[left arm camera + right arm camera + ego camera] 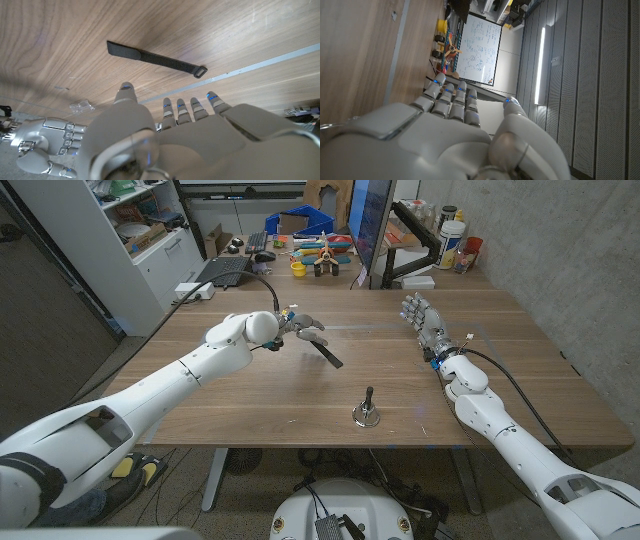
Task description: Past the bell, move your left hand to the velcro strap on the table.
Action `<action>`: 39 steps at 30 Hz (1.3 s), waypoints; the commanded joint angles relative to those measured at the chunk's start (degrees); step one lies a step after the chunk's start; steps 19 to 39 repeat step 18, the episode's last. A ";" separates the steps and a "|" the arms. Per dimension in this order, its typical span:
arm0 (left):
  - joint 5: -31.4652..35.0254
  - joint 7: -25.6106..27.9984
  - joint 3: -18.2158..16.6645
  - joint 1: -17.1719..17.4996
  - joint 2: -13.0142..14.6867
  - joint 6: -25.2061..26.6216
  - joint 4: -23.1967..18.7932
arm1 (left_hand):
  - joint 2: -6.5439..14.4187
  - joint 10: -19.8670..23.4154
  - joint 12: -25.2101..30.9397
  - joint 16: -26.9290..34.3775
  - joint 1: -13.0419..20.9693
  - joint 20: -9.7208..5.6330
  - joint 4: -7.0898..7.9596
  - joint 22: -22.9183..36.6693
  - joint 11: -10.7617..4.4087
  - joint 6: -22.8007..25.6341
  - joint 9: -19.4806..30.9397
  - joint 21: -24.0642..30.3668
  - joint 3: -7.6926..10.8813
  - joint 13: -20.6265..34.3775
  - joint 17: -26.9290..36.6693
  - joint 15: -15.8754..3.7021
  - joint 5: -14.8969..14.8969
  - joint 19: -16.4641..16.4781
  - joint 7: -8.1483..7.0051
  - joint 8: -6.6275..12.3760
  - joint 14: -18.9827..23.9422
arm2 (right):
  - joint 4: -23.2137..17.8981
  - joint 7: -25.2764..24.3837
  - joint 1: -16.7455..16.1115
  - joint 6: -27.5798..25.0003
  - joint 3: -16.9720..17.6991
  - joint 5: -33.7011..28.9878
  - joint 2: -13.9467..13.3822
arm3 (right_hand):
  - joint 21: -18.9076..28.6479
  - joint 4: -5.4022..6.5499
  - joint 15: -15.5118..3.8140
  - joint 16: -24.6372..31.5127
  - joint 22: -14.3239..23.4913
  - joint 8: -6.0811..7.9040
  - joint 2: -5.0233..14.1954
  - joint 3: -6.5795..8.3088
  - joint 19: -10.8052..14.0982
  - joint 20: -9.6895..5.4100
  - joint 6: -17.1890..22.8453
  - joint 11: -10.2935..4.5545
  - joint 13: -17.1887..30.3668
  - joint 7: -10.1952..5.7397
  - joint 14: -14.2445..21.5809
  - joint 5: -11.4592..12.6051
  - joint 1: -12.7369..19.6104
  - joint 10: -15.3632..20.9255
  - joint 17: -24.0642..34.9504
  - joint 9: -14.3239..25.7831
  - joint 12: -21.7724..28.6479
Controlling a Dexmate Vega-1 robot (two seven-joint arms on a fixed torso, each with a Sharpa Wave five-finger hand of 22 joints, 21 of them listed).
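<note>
A black velcro strap (325, 354) lies flat on the wooden table (240, 405), a little left of its middle. In the left wrist view the velcro strap (152, 58) stretches out just beyond my fingertips (192, 104), with a gap between them. My left hand (302, 329) hovers over the strap's far end, fingers apart, holding nothing. The small metal bell (366, 415) stands nearer the front edge, to the right of the strap. My right hand (423, 321) stands upright at the right side of the table, fingers apart and empty; the left wrist view catches the right hand (45, 142) too.
A pale tape line (260, 65) crosses the table beyond the strap. A monitor (370, 220), keyboard (222, 272) and toys (322, 252) crowd the far edge. White shelves (140, 230) stand at the back left.
</note>
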 commanded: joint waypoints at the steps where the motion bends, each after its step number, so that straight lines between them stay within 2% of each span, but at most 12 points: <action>1: 0.88 -0.22 0.14 0.28 -0.66 0.24 0.44 | -0.20 0.41 0.54 0.25 0.65 -0.36 -0.33 0.15 -0.08 0.71 0.30 -0.06 0.03 0.26 0.25 -0.38 0.14 -0.48 0.04 0.32 -0.05 | 0.69 0.51 0.45 0.05 -0.03 0.21 0.08 | -0.13 -0.24 -0.07 0.21 0.12 0.23 0.39 0.21 0.47 -0.08 0.58 -0.03 0.28 0.01 0.60 0.27 -0.09 0.26 0.10 0.13 0.31; 39: 1.27 -0.46 0.38 0.23 -1.26 0.59 0.50 | -0.17 0.50 0.56 0.16 0.77 -0.42 -0.33 0.17 -0.09 1.35 0.33 -0.28 0.08 0.31 0.32 -0.33 0.10 -0.71 0.10 0.43 -0.20 | 1.49 1.11 0.46 0.16 -0.07 0.53 0.03 | -0.45 -0.27 -0.13 0.19 0.14 0.25 0.49 0.21 0.61 -0.07 0.64 -0.01 0.28 -0.02 0.63 0.28 -0.12 0.30 0.11 0.14 0.31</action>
